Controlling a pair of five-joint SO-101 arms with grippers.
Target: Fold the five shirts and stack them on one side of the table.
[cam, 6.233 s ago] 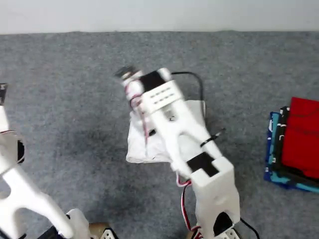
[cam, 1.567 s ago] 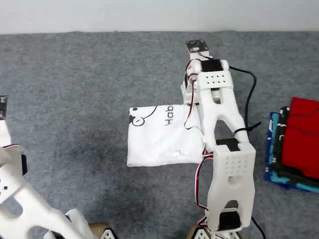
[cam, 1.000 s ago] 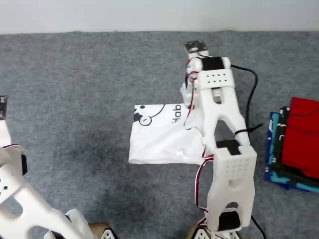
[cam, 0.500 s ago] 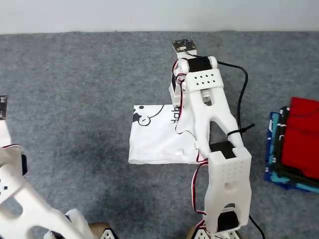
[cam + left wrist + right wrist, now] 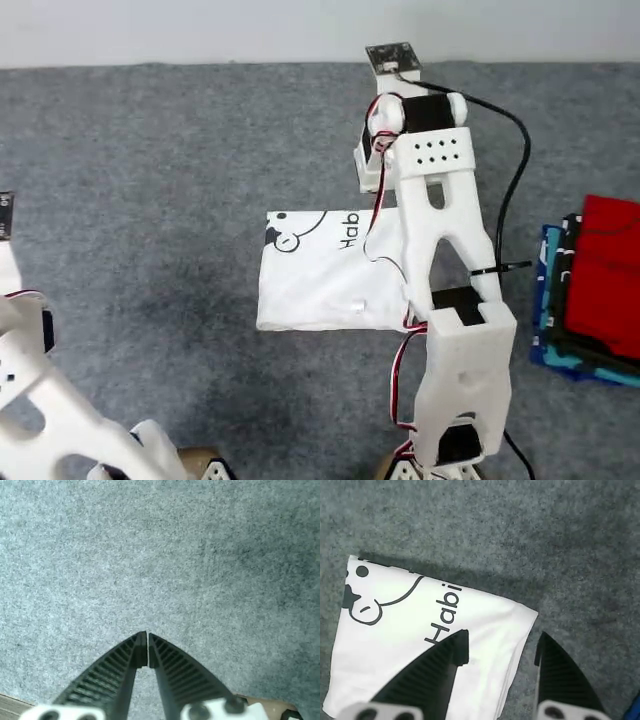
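The right arm (image 5: 440, 240) covers the right side of the white shirt (image 5: 320, 275). The pile of folded shirts (image 5: 592, 290) is cut off by the picture's edge, and so is the left arm (image 5: 40, 400).

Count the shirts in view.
5, likely: one white shirt folded mid-table; a stack at the right edge with a red shirt on top and black, blue and teal layers beneath. The frame cuts the stack, so others may hide.

The left arm (image 5: 40, 400) and right arm (image 5: 440, 240) are white plastic shells with black servo blocks, the right one bearing dotted vent plates, red-and-white wires (image 5: 377, 200) and a looping black cable (image 5: 522, 150), while the left gripper (image 5: 148, 650) and right gripper (image 5: 502, 647) have black ribbed fingers (image 5: 437, 667).
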